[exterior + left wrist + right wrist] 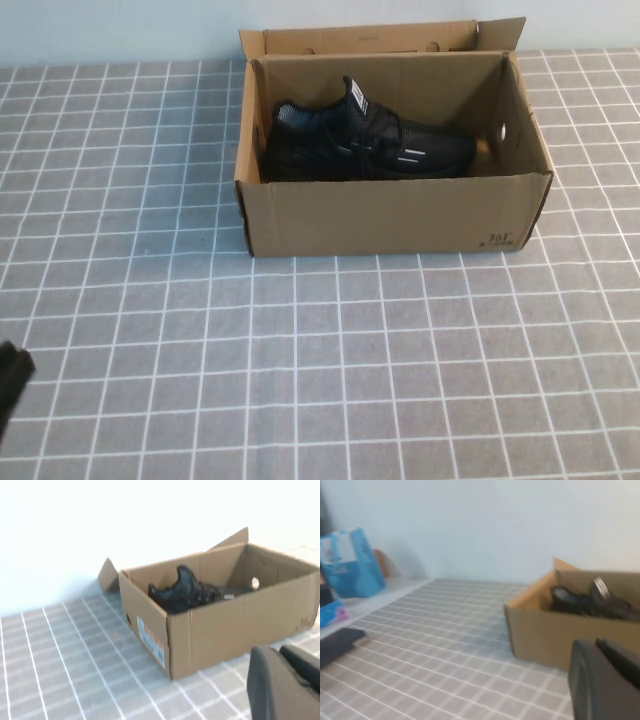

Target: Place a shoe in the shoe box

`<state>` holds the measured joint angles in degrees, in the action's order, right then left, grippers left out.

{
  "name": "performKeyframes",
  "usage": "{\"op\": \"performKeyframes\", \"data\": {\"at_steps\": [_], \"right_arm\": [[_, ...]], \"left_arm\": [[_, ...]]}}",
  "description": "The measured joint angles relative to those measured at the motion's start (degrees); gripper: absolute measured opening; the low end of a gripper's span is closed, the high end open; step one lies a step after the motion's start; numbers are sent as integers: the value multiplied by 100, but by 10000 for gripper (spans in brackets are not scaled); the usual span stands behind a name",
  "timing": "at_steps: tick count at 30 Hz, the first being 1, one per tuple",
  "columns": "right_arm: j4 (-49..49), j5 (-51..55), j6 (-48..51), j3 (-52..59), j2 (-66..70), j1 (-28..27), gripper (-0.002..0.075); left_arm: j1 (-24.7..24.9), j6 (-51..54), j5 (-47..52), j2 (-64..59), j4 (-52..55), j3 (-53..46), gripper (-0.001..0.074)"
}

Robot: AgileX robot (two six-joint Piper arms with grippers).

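High view: the shoe (365, 142) lies inside the box (395, 215), so placing looks done; the left gripper (12, 378) sits at the near left edge, the right gripper out of view. Left wrist: left gripper near the box, jaws unreadable. Right wrist: right gripper (605, 680) well back, jaws unreadable. Next seems merely parking.
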<state>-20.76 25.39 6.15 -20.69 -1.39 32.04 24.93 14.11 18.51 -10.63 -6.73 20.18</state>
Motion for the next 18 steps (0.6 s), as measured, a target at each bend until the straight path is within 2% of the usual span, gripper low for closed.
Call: {"op": "performKeyframes", "data": {"at_steps": [10, 14, 18], "right_arm": [[-47, -1386, 0, 1743, 32, 0, -16], [-59, -1759, 0, 2084, 35, 0, -16], [-59, -1691, 0, 2208, 35, 0, -16]], "left_arm": [[0, 0, -240, 175, 0, -1250, -1], [0, 0, -329, 175, 0, -1544, -1], [0, 0, -329, 175, 0, -1659, -1]]}}
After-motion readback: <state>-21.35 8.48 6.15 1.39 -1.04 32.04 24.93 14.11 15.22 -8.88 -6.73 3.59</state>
